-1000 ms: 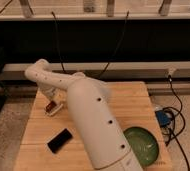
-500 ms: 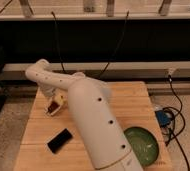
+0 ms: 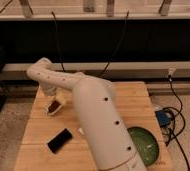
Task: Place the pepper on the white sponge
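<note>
The pepper (image 3: pixel 53 106) is a small dark red item at the left of the wooden table (image 3: pixel 133 107). It lies against the white sponge (image 3: pixel 61 103), a cream pad that shows just behind and to the right of it. My gripper (image 3: pixel 51 98) is at the end of the white arm (image 3: pixel 95 120), right above the pepper and the sponge. The arm hides part of the sponge, and I cannot tell whether the pepper rests on it, but I am not holding it.
A flat black block (image 3: pixel 59 140) lies at the front left of the table. A green bowl (image 3: pixel 143 146) stands at the front right. A small whitish item (image 3: pixel 80 131) peeks out beside the arm. Cables (image 3: pixel 173 117) hang off the right edge.
The gripper end has moved only slightly. The black block and the green bowl have not moved.
</note>
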Controlling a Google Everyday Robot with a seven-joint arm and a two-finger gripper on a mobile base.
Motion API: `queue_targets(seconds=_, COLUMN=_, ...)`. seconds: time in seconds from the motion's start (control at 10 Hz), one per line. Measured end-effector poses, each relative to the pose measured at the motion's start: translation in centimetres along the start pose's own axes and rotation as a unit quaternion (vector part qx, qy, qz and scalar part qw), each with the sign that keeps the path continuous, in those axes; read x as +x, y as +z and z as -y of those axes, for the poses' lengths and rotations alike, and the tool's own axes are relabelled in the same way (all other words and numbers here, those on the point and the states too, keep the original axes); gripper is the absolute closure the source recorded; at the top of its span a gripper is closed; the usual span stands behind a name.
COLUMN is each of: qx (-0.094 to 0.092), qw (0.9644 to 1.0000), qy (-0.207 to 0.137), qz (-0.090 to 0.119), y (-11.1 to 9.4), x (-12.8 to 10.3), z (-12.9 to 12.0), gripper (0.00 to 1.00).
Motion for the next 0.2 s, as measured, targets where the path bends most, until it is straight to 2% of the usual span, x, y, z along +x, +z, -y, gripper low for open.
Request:
queue_targets(seconds=0.1, qx=0.009, qw=0.9999, qy=0.005, qz=-0.001, y=-0.71, x=0.44, z=-0.49, gripper=0.20)
queue_targets(seconds=0.2, qx=0.010, qw=0.9999, qy=0.005, qz=-0.003, y=-0.99, x=0.69, z=-0.49, gripper=0.20)
